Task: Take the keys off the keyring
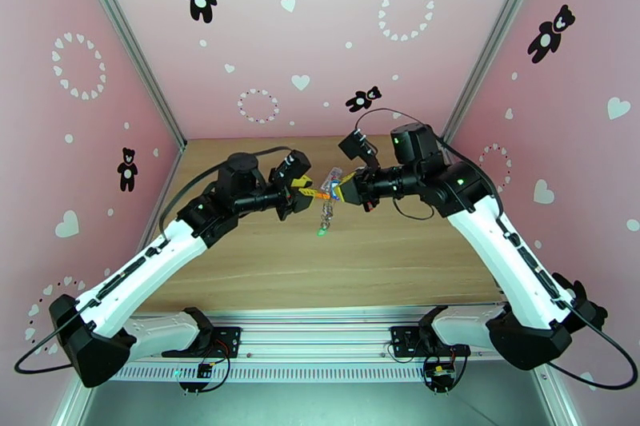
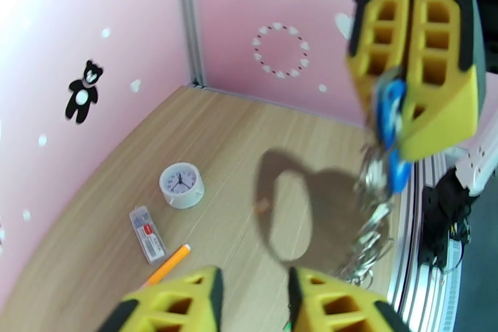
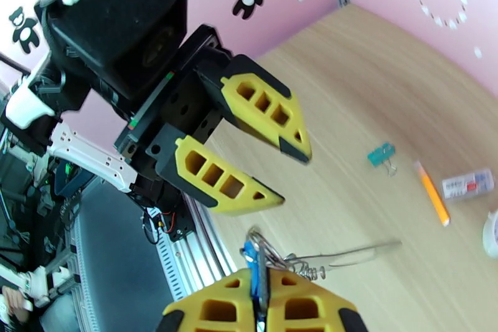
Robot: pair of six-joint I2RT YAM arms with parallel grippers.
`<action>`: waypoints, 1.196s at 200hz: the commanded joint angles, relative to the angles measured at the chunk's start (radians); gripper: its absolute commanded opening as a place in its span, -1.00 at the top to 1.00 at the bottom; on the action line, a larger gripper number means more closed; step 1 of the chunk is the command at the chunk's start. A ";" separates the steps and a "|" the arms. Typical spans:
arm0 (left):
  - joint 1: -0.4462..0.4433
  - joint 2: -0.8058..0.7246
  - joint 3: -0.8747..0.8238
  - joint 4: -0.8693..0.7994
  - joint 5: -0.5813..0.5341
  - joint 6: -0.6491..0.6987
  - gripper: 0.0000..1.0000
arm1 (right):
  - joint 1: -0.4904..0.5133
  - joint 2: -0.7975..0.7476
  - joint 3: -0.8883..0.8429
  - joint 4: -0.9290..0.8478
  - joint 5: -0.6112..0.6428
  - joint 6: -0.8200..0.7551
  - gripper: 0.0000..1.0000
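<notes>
Right gripper [image 1: 342, 189] pinches the blue key [image 2: 389, 109] above wooden table [image 1: 384, 260]; left gripper [image 1: 308, 192], at nine o'clock, gapes; pink walls [image 1: 320, 36].

Likely lab test booth: pink printed walls [image 1: 264, 36], aluminium frame [image 1: 132, 44].

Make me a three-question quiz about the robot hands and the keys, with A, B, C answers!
1. Where is the keyring? A flat on the table B dangling from the right gripper C round the clock
2. The head of the pinched key is: A red B blue C white
3. The left gripper is: A open and empty B shut on the pen C shut on the clock

1 B: it hangs below the shut fingers. 2 B: blue shows between them. 3 A: its fingers stand apart, nothing between.
</notes>
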 commanded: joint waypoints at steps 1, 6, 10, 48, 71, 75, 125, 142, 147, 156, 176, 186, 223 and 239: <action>0.003 -0.090 -0.100 0.164 -0.033 -0.084 0.14 | 0.006 0.061 0.082 -0.176 0.053 0.086 1.00; 0.002 -0.101 -0.121 0.177 -0.036 -0.090 0.12 | 0.006 0.076 0.098 -0.201 0.056 0.096 1.00; 0.002 -0.109 -0.135 0.186 -0.038 -0.097 0.12 | 0.007 0.086 0.113 -0.221 0.059 0.100 1.00; 0.004 -0.117 -0.224 0.287 0.024 -0.153 -0.15 | 0.008 0.150 0.159 -0.260 0.027 0.143 1.00; -0.005 -0.091 -0.245 0.346 0.083 -0.189 -0.28 | 0.009 0.171 0.159 -0.206 -0.012 0.205 1.00; -0.007 -0.088 -0.247 0.354 0.087 -0.190 -0.30 | 0.011 0.173 0.159 -0.202 -0.014 0.210 1.00; -0.029 -0.060 -0.291 0.434 0.043 -0.222 -0.52 | 0.015 0.206 0.176 -0.172 0.016 0.284 1.00; -0.039 -0.052 -0.298 0.460 0.001 -0.217 -0.56 | 0.017 0.211 0.179 -0.158 0.006 0.300 1.00; -0.040 -0.051 -0.298 0.469 -0.024 -0.220 -0.56 | 0.017 0.210 0.182 -0.159 0.001 0.293 1.00; -0.040 -0.049 -0.328 0.479 -0.068 -0.226 -0.56 | 0.017 0.213 0.191 -0.178 0.001 0.266 1.00; -0.040 -0.051 -0.339 0.498 -0.088 -0.230 -0.55 | 0.018 0.222 0.203 -0.217 -0.032 0.217 1.00; -0.040 -0.054 -0.342 0.496 -0.089 -0.225 -0.54 | 0.017 0.228 0.205 -0.235 -0.041 0.203 1.00; -0.040 -0.077 -0.339 0.426 -0.100 -0.177 -0.40 | 0.017 0.226 0.205 -0.305 -0.045 0.090 1.00; -0.040 -0.092 -0.338 0.414 -0.088 -0.166 -0.32 | 0.017 0.228 0.204 -0.322 -0.051 0.042 1.00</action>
